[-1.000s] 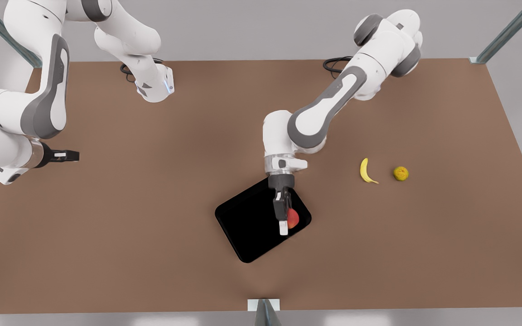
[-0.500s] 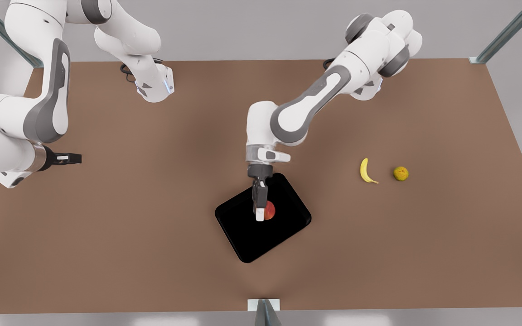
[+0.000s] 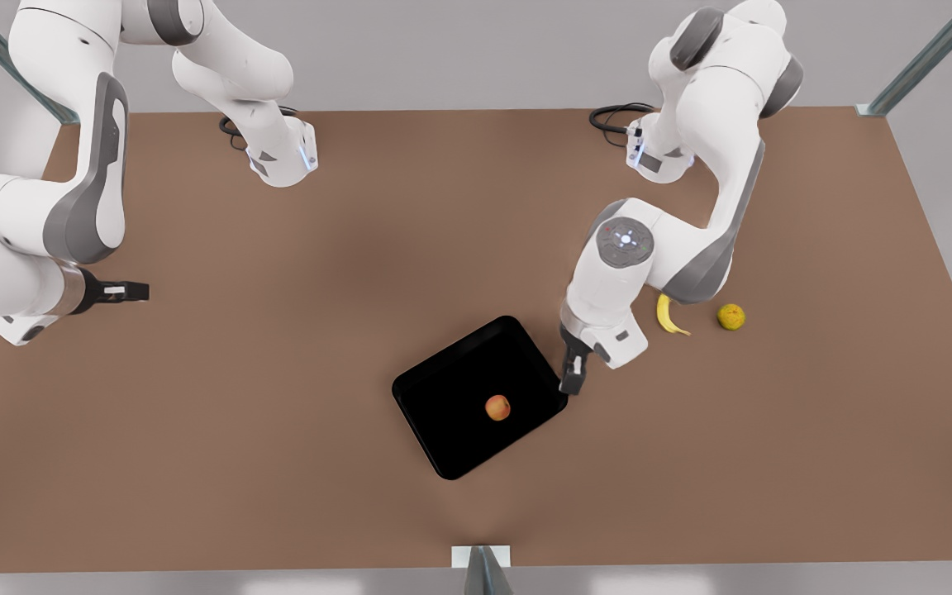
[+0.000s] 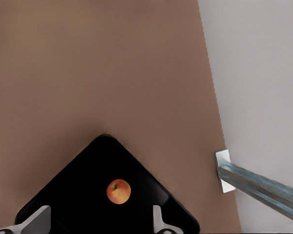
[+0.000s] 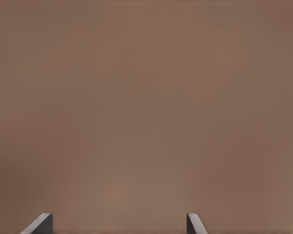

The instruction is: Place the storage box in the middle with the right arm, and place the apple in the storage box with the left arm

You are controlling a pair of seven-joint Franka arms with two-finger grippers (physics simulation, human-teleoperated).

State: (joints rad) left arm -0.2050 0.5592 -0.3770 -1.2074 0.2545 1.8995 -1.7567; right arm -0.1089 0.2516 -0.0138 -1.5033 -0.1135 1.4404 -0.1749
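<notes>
A: Box position?
B: The black, round-cornered box point(image 3: 459, 388) sits skewed mid-table point(image 3: 278, 413), bare brown surface all round. The apple point(image 3: 497, 406) lies loose inside.
A: Grippers?
B: The left gripper point(image 3: 573, 382) hangs just off the box's corner, fingers spread, holding nothing. The right gripper point(image 3: 130, 290) waits at the table's edge on the front view's left, fingers point(image 5: 39, 225) parted.

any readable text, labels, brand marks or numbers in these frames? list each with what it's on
None: no words, numbers or brand marks can be read.
storage box: plain black, unmarked.
apple: no sticker.
banana and table: unmarked.
Arm joint light ring: lit dots, not characters.
</notes>
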